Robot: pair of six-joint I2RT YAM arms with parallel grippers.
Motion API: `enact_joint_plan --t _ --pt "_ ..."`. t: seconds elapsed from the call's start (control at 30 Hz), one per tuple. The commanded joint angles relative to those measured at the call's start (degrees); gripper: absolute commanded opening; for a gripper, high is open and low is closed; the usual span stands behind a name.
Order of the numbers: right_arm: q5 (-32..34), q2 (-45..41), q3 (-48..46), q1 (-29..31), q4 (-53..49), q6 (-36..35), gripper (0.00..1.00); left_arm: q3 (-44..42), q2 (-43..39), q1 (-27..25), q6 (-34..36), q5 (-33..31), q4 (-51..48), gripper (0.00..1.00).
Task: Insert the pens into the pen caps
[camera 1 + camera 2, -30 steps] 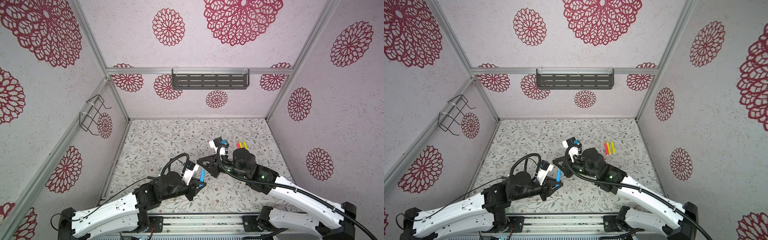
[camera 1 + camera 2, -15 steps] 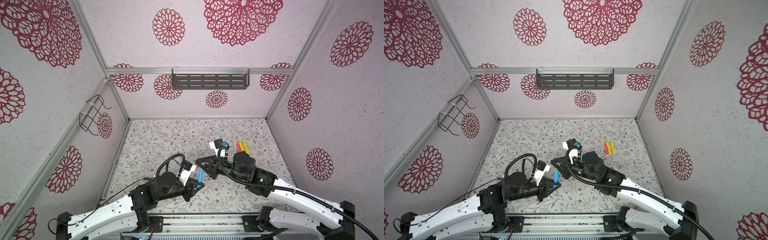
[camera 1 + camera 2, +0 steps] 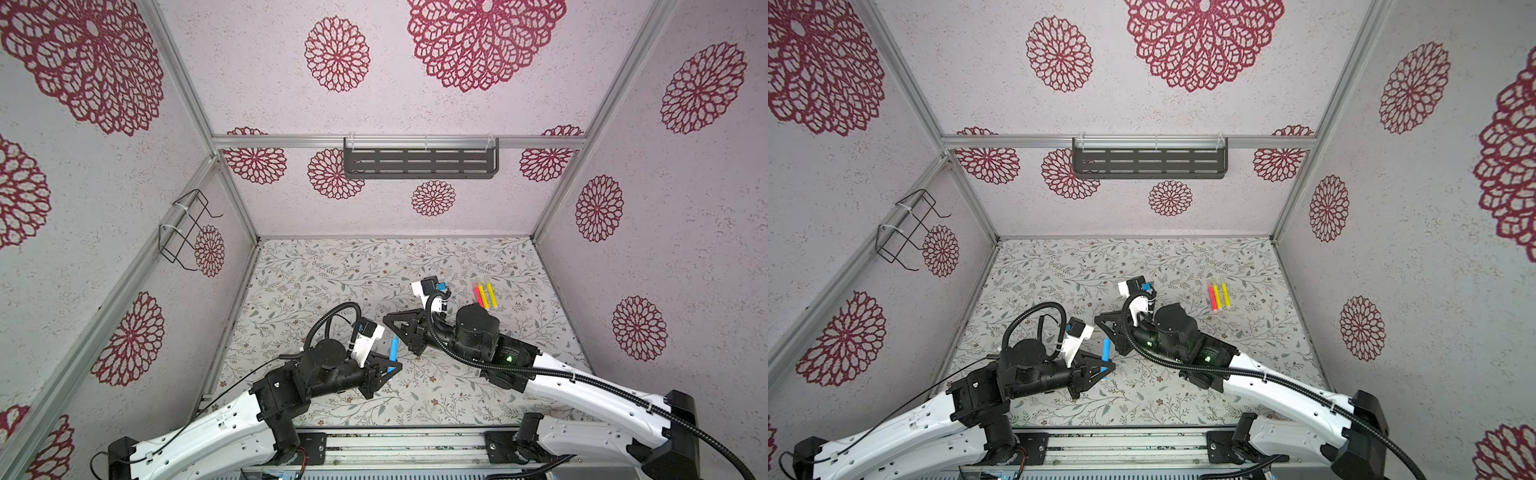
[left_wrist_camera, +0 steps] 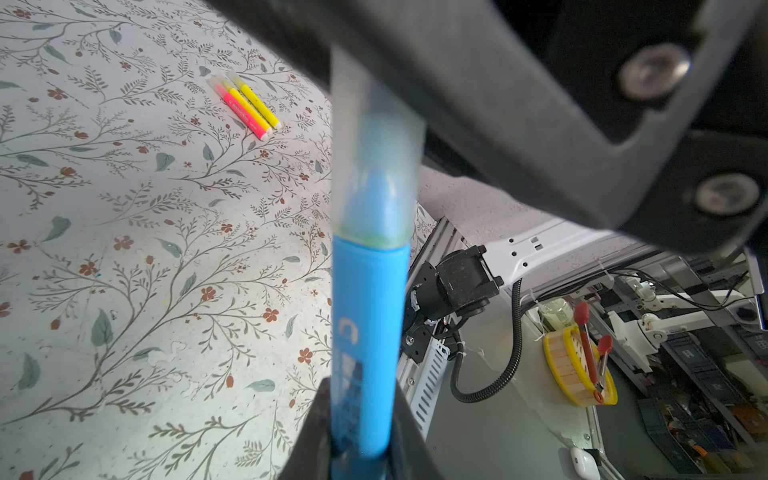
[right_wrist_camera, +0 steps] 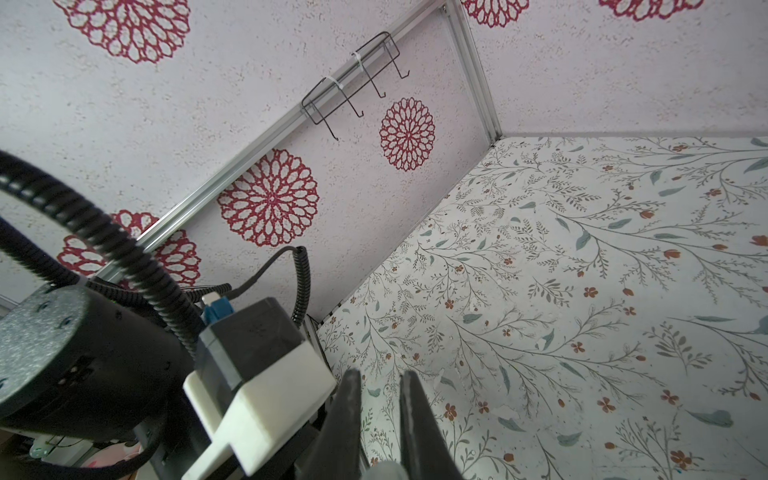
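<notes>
Blue plastic marks the blue pen (image 3: 392,352), held by its lower barrel in the clamped jaws of the left gripper (image 3: 389,371), low over the near middle of the flowered table (image 3: 324,291) in both top views. In the left wrist view the pen's long axis runs straight out of those jaws. The clear cap (image 4: 376,158) sits on the same line over the tapered tip, its rim meeting the shoulder of the barrel, so the pen looks seated or very nearly so. The cap's far end passes behind a black finger of the right gripper (image 5: 382,390), which lies just beside the pen's top end, on its right. Its jaws stand narrow, and a pale lump low between them in the right wrist view is, I judge, that cap pinched. The coming move turns on this shared axis: a last push, or a parting of the arms, should run along the pen's length and not across it, or the cap may cock sideways. Well to the right, apart from both arms, the pink-red pen (image 3: 476,293) and two yellow pens (image 3: 483,296) lie side by side on the table
</notes>
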Motion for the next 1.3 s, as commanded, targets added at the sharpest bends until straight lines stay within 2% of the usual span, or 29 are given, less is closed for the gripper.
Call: enact_joint_plan --t 0.0,0.47,1.07,1.1,1.27 --pt "-5.4 1.9 -2.4 3.2 -10.6 -1.2 0.00 1.9 -2.7 3.6 -1.4 -4.5 12.6 0.00" --pt "-4.8 3.5 -2.6 5.7 -9.2 -0.9 0.00 3.3 -4.8 6.8 -1.5 -4.2 11.3 0.00" --pt "-4.2 6.2 -1.8 7.4 -8.0 -0.8 0.00 7.4 -3.5 9.8 -0.3 -2.6 10.5 0.00" --pt "-4.3 6.5 -1.7 9.2 -8.0 -0.9 0.00 7.6 -3.3 10.1 -0.2 -2.5 10.5 0.00" --pt "-4.4 7.3 -1.7 9.8 -7.6 -0.9 0.00 8.7 -2.9 11.6 -0.2 -1.7 10.8 0.00"
